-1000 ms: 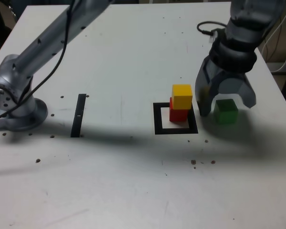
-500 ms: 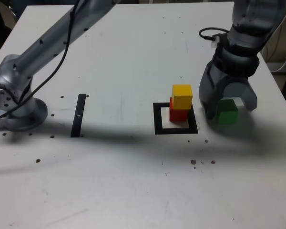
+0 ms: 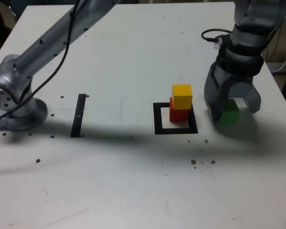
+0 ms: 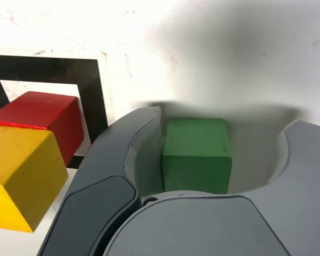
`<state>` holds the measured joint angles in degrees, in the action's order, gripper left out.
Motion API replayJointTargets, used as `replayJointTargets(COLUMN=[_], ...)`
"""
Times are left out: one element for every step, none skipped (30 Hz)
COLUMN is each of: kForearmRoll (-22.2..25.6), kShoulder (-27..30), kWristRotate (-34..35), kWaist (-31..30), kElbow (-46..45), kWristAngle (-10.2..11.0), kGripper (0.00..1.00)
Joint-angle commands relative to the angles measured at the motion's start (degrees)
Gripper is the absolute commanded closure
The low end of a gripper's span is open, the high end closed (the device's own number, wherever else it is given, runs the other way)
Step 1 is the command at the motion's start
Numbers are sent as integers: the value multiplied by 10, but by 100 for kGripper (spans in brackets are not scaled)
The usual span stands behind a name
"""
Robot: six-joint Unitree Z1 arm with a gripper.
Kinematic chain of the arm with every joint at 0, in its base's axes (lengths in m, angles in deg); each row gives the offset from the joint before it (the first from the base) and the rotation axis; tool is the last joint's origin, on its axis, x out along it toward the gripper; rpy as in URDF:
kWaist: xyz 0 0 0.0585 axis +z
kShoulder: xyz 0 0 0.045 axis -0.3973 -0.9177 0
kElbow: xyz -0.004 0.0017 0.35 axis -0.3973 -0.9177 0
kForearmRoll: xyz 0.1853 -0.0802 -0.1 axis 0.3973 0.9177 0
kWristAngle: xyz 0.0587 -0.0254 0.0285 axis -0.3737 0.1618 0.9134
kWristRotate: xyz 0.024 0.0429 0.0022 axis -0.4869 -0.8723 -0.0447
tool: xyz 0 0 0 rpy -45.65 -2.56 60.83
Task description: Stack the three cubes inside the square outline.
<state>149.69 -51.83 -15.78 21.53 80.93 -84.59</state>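
Note:
In the exterior view the yellow cube [image 3: 182,96] sits on the red cube [image 3: 178,114], both inside the square outline [image 3: 158,119]. To that view's right, outside the outline, the green cube [image 3: 229,114] rests on the table. My gripper [image 3: 232,113] is down over it, open, with one finger on each side. The wrist view shows the green cube [image 4: 196,154] between the fingers: one finger is close against it and a gap remains at the other. The red cube [image 4: 42,114], yellow cube [image 4: 18,176] and outline [image 4: 53,68] lie just beside that finger.
A narrow black strip [image 3: 78,114] lies on the white table toward the exterior view's left, near the arm's base [image 3: 16,107]. A black cable [image 3: 210,34] loops behind the wrist. The table's right edge [image 3: 281,90] is close to the gripper.
The gripper has sunk lower around the green cube and shifted slightly right in the exterior view. The green cube has been nudged slightly right; the red and yellow cubes have not moved.

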Motion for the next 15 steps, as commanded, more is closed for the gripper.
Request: replayJointTargets(kForearmRoll=[1, 1, 2, 2, 2, 2, 2, 2, 1, 1, 0, 0, -1, 0, 1], kShoulder=[-3, -3, -4, -5, -5, -6, -7, -8, -8, -9, -9, -9, -10, -9, -9], kWristRotate=[2, 2, 2, 2, 3, 3, 3, 3, 3, 3, 3, 2, 1, -1, -3], kWaist=[1, 1, 1, 1, 1, 1, 1, 1, 1, 1, 1, 1, 1, 1, 2], kElbow=[4, 5, 6, 6, 7, 7, 7, 8, 9, 10, 12, 13, 14, 15, 16], kWristAngle=[2, 4, 5, 6, 6, 5, 4, 3, 2, 0, 0, -1, -1, -1, -1], kGripper=[36, 40, 44, 46, 49, 51, 54, 56, 59, 63, 66, 69, 71, 72, 73])
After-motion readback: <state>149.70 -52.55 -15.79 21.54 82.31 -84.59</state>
